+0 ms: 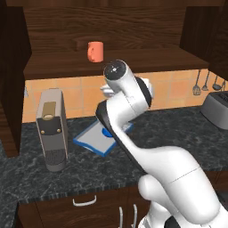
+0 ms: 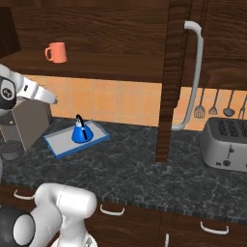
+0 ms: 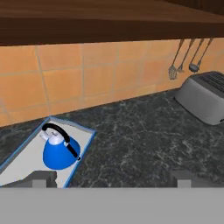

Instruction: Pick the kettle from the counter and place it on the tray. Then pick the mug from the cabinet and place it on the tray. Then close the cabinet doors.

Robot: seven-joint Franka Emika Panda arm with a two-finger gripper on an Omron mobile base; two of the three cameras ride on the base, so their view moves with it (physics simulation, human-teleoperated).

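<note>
right base view: kettle [image 2: 79,132] upright on the tray [image 2: 58,146], at 9 o'clock of the counter [image 2: 140,159]; mug [image 2: 56,52] on the open cabinet [image 2: 120,53] shelf at 11 o'clock. hand view: gripper [image 3: 111,178] with jaws spread wide, empty, above the counter. next step: rise toward the mug, approach level, straddle its body, avoid the shelf edge.

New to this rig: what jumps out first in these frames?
The bright-blue kettle stands upright on the blue-rimmed tray on the dark counter, beside the tall grey machine. Above it, the orange mug sits alone on the shelf of the open cabinet. The tool hangs open above the counter near the tray, holding nothing.
</note>
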